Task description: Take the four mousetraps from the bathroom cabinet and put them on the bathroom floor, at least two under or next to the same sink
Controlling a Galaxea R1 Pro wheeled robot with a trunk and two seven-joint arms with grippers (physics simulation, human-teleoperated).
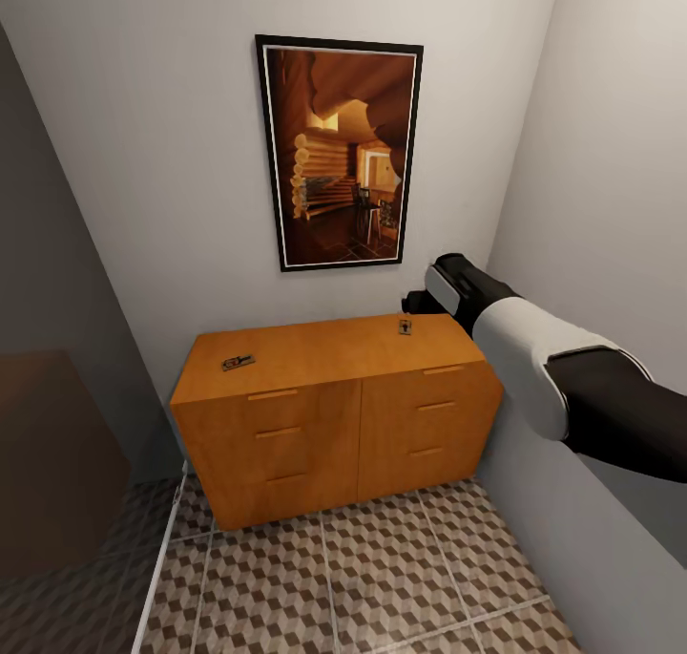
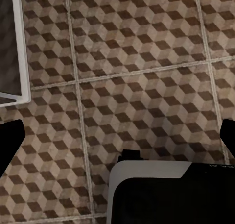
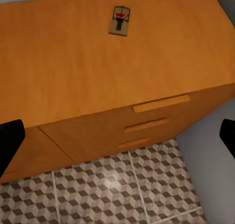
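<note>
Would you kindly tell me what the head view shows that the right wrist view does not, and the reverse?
Head view alone: the framed picture on the wall, a second mousetrap at the cabinet top's left, and the right arm. Right wrist view alone: the near mousetrap's red mark, close up. Both: the orange cabinet, the right-hand mousetrap and the patterned floor.

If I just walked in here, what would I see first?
Probably the big framed picture of a log cabin room, hanging on the wall right above the orange-brown cabinet. Then two tiny mousetraps on the cabinet's top, one near its left end and one near the back right, where the robot's right arm reaches.
</note>
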